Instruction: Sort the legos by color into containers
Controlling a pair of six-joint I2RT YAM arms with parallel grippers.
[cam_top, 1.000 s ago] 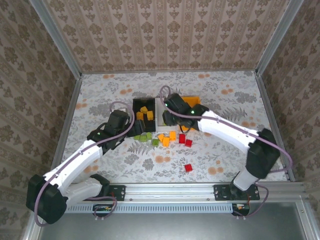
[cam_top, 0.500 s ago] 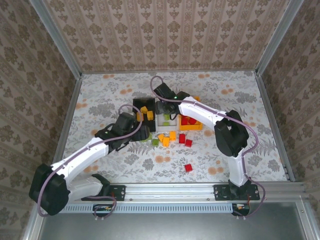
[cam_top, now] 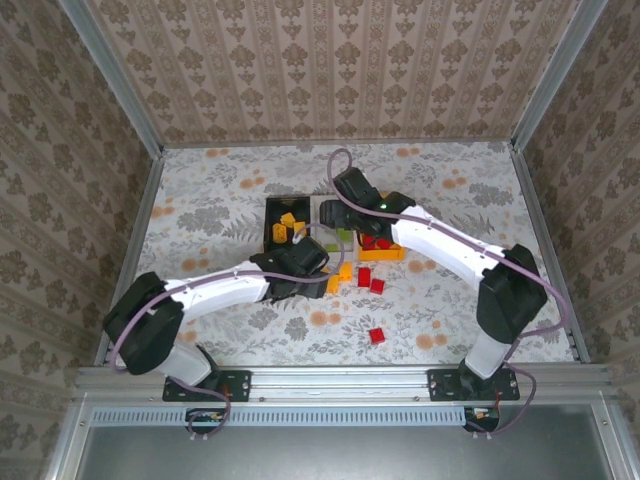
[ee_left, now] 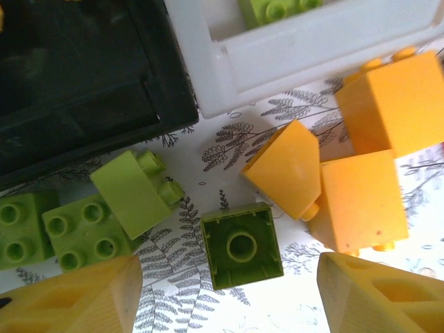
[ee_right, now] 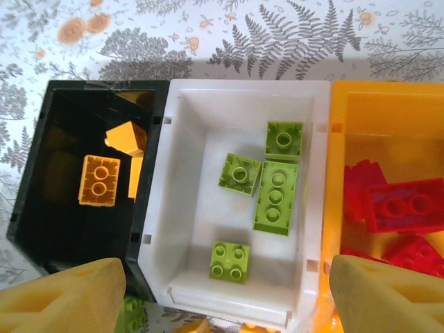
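Left gripper [ee_left: 227, 295] gapes astride upturned green block [ee_left: 243, 245]; right gripper [ee_right: 225, 295] wide over white bin [ee_right: 187, 229]; both partly cropped.

Three open-topped rectangular plastic bins stand side by side, walls touching: a black bin [ee_right: 104, 84], a white bin [ee_right: 191, 201] and an orange bin [ee_right: 388, 118]. The black bin holds orange-yellow plastic bricks [ee_right: 99, 180], the white bin holds four light-green bricks [ee_right: 275, 197] lying flat, and the orange bin holds red bricks [ee_right: 409, 205]. Just outside the black and white bins lie loose light-green bricks [ee_left: 83, 232], an olive-green square brick [ee_left: 242, 245] turned hollow side up, and three loose orange-yellow bricks [ee_left: 361, 201]. Two loose red bricks [cam_top: 364, 277] lie near the orange bin, and a third red brick [cam_top: 376, 335] lies well apart.
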